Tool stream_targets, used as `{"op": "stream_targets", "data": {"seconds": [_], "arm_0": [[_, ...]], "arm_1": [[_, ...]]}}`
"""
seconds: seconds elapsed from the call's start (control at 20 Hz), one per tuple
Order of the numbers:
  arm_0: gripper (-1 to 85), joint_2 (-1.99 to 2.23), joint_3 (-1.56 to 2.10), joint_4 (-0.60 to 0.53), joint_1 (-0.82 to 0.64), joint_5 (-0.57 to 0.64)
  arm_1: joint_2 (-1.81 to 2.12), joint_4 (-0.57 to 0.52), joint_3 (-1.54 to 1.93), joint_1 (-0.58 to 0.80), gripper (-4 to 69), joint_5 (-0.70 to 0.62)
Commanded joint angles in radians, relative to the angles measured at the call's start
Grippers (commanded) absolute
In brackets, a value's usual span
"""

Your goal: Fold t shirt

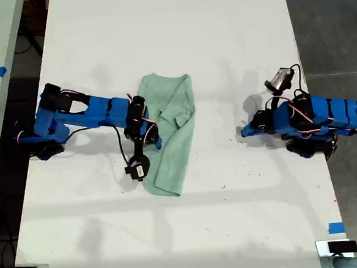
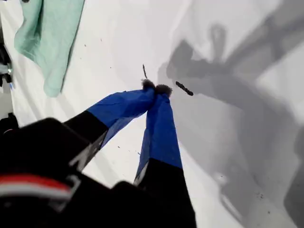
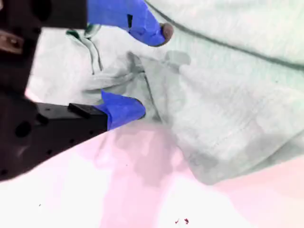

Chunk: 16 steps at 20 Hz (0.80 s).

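the t shirt [image 1: 171, 131] lies on the white table [image 1: 185, 231], folded into a long narrow strip, just beside my second claw [image 1: 156, 137]. the exterior view shows the whole strip and both arms at once; it does not show how the fingers meet the cloth. the second wrist view does: my second claw [image 3: 145, 69] is spread wide over a bunched, wrinkled edge of the t shirt [image 3: 228, 104], one blue fingertip [image 3: 124, 108] down at the cloth's border where it meets the table, the other fingertip [image 3: 152, 31] raised above the fabric. nothing is pinched between them; the claw is released, with the crumpled fold sitting in the gap. whether the lower tip presses on the cloth or only lies against it i cannot tell.

my first claw [image 1: 246, 131] sits well apart from the shirt, toward the exterior view's right. the first wrist view shows what the exterior view cannot: my first claw [image 2: 156, 88] is clenched, its two blue tips meeting with nothing between them, over bare table. in that same view a corner of the t shirt [image 2: 47, 38] shows far beyond the tips, and some small dark specks [image 2: 184, 88] mark the table just beside them.
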Motion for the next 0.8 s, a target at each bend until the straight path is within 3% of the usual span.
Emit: {"op": "stream_targets", "data": {"seconds": [0.0, 0.15, 0.2, 0.3, 0.55, 0.7, 0.75], "arm_0": [[20.7, 0.199, 0.029, -0.003, -0.011, -0.009], [19.8, 0.448, 0.239, -0.003, -0.055, -0.023], [7.9, 0.561, 0.337, -0.005, -0.071, -0.035], [3.5, 0.879, 0.568, -0.046, -0.098, -0.057], [-0.1, 1.801, 1.275, -0.448, -0.121, -0.054], [-0.1, 2.181, 1.683, -0.548, -0.161, -0.114], [-0.1, 2.372, 1.836, -0.529, -0.186, -0.133]], "arm_1": [[0.011, 0.008, 0.038, -0.009, -0.3, 0.002], [0.011, 0.008, 0.038, -0.009, -0.3, 0.002], [0.011, 0.008, 0.038, -0.009, -0.3, 0.002], [0.011, 0.008, 0.038, -0.009, -0.3, 0.002], [0.011, 0.008, 0.038, -0.006, -0.3, 0.002], [0.011, 0.008, 0.038, -0.006, -0.3, 0.003], [0.011, 0.008, 0.038, -0.006, -0.3, 0.003]]}}
